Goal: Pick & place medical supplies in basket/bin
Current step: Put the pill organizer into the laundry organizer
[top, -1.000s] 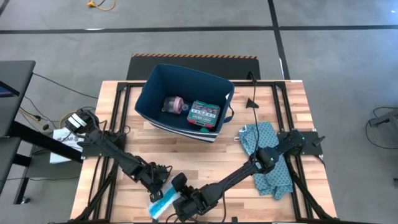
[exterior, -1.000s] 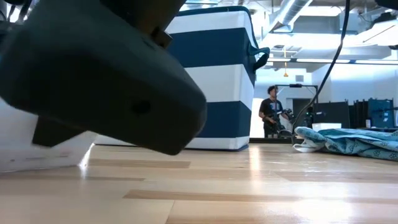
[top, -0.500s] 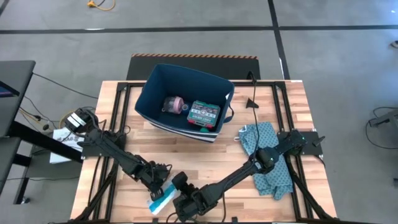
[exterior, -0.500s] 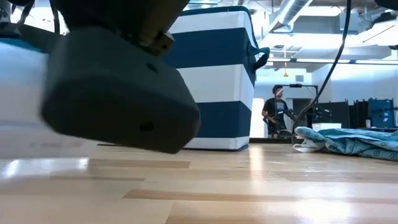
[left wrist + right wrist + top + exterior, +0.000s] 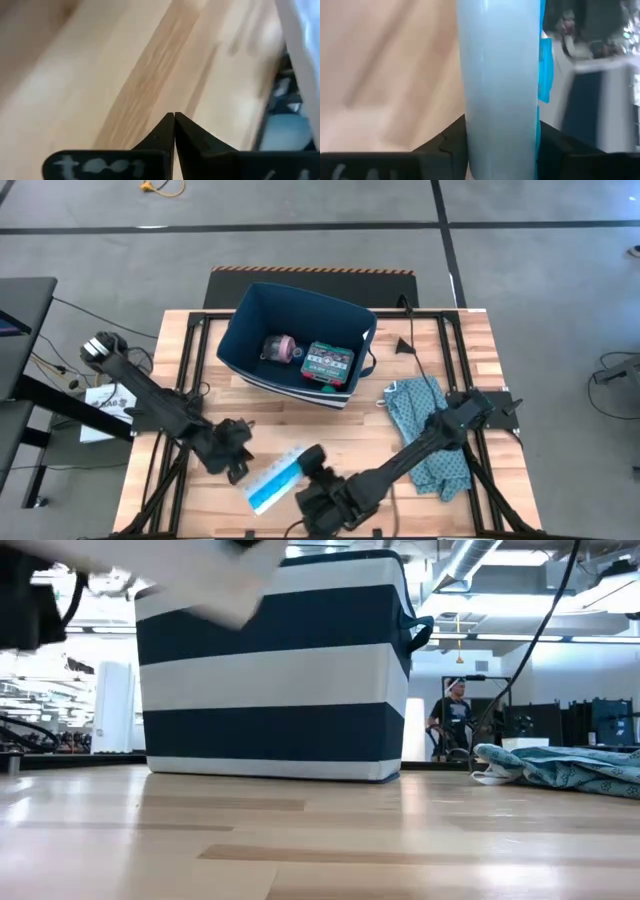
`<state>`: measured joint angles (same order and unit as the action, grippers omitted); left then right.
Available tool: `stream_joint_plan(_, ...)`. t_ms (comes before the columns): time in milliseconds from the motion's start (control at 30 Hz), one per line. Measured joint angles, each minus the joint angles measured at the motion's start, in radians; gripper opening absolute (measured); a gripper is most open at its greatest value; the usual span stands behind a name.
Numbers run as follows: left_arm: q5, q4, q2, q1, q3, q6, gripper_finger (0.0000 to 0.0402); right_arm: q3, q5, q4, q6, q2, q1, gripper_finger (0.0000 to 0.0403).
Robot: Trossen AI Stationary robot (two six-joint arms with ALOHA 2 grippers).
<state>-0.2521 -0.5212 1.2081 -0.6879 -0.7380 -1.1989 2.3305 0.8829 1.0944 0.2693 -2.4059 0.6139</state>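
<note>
A: Counting what's in the bin from above: a pink roll and the green-red box, so two items are done.

B: And the pill organizer?

A: Clamped in the right gripper, off the table, well short of the bin.

B: The left gripper?

A: Fingers pressed together on nothing, just beside it. The organizer looks like the last item left; only a cloth lies elsewhere.
</note>
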Motion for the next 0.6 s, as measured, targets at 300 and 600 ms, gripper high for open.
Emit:
stream_joint_plan(300,-0.226,0.004,-0.238,-0.018,-0.001,0.155,0.0000,0.000,0.189,0.078,0.000,0.282,-0.006,0.0136)
stream_joint_plan(600,-0.268,0.002,-0.273,-0.018,-0.001,0.192,0.0000,0.001,0.051,0.080,-0.005,0.511,-0.256,0.0166)
